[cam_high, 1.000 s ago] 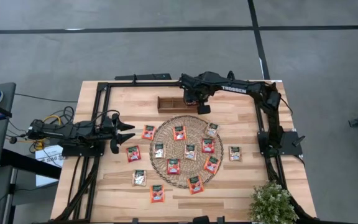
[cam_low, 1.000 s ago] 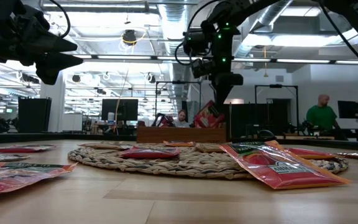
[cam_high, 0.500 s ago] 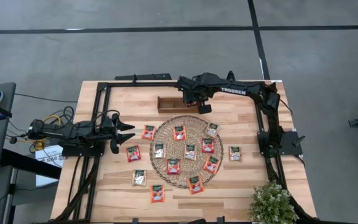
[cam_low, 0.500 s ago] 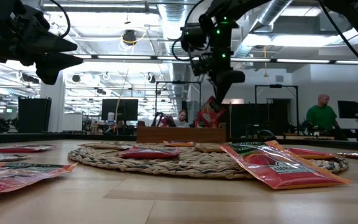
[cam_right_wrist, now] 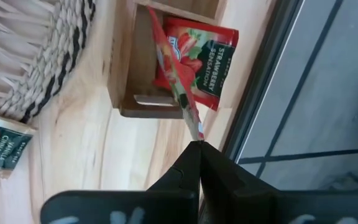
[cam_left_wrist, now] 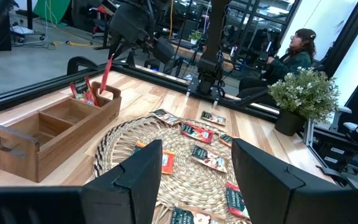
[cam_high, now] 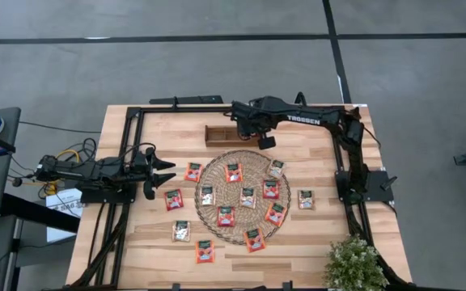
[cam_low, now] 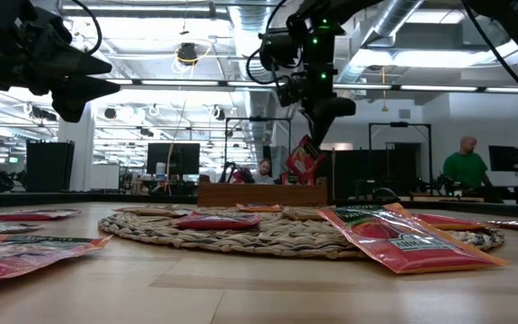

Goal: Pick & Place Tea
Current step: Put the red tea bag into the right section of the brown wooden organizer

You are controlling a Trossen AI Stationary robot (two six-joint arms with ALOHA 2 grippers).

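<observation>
The right end effector (cam_right_wrist: 194, 147), pinching a red tea packet (cam_right_wrist: 176, 87) edge-on, holds it slanting into the wooden tray's (cam_right_wrist: 124, 74) end compartment, upper centre of the high view.

Round woven mat (cam_high: 243, 196) mid-table; wooden compartment tray (cam_high: 221, 134) just behind; potted plant (cam_high: 354, 263) at corner.

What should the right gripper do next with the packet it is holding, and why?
Probably lower it and let go. The right gripper pinches a red tea packet by its corner, hanging over the end compartment of the wooden tray, where another packet already stands.
</observation>
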